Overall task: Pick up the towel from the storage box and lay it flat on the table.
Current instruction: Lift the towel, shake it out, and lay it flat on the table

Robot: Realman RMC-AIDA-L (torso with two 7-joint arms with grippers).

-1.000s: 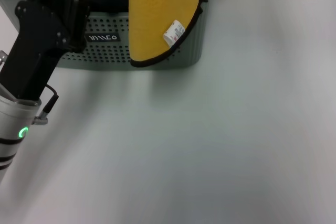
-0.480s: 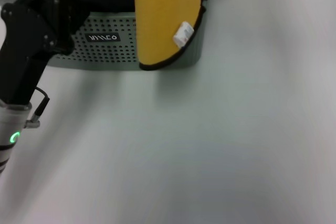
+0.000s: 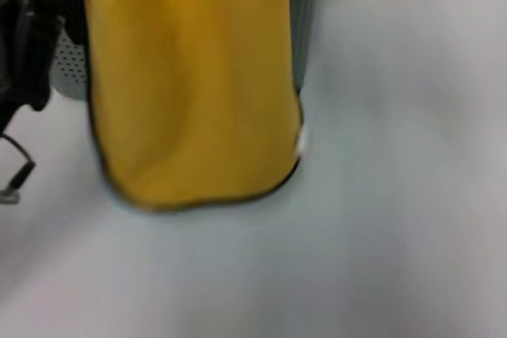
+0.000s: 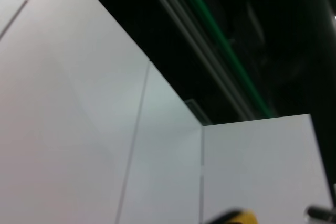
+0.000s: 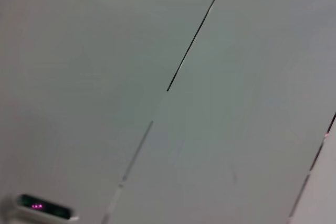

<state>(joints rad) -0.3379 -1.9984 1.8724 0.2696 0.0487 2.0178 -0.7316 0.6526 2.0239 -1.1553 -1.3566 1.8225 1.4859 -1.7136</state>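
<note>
The left gripper holds the towel, though you cannot clearly see how the fingers grip it; the left arm (image 3: 28,45) is at the near left. The towel (image 3: 190,85) hangs open before the storage box (image 3: 305,17), above the table (image 3: 396,195). You are mid-carry; next, lower its hem and draw it flat.

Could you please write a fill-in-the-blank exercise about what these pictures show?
1. The hanging towel is ____ in colour.
2. Its edging is ____.
3. The towel covers most of the grey-green storage ____.
4. The white ____ lies below the towel.

Missing words: yellow; black; box; table
</note>
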